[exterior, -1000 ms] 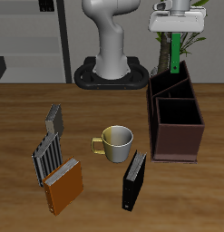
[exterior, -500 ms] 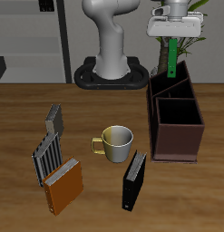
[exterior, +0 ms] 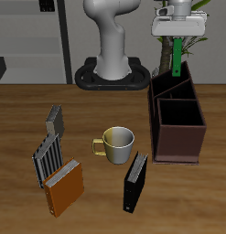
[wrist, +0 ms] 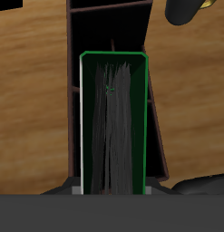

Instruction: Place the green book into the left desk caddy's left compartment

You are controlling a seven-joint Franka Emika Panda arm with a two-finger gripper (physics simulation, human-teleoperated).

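Exterior view, one tool (exterior: 177, 37) clamped on one upright green book (exterior: 177, 57), hanging above the left desk caddy (exterior: 177, 114), clear of its rim, one mug (exterior: 117, 143) well apart.

The white two-finger gripper (exterior: 177, 37) holds the thin bright green book (exterior: 177, 57) upright above the dark brown wooden caddy (exterior: 177, 117).

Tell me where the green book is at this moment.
The green book hangs upright from the gripper, above the back end of the left desk caddy, near the plant. The wrist view shows it over a narrow slot.
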